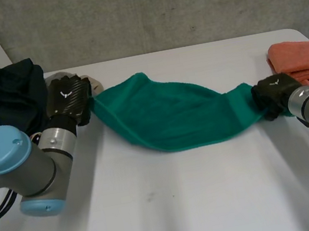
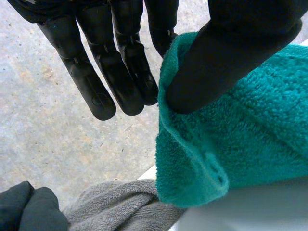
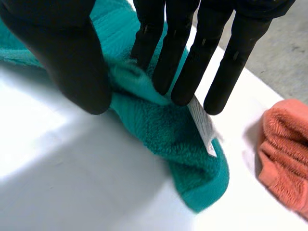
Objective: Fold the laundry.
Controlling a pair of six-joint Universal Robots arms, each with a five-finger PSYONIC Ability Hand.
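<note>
The green towel (image 1: 172, 115) stretches across the white table (image 1: 177, 207), its long axis running 9 to 3 o'clock (the 3 o'clock end sits slightly nearer the robot). The left hand (image 1: 67, 98) pinches the 9 o'clock end between thumb and fingers. The right hand (image 1: 273, 94) pinches the 3 o'clock end likewise, with an orange towel (image 1: 297, 60) at its 2 o'clock.

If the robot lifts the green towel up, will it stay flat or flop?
Probably flop: the green towel bunches and wrinkles between the left hand and right hand pinching its ends. Its fuzzy loops look grippy, so it likely won't slip.
</note>
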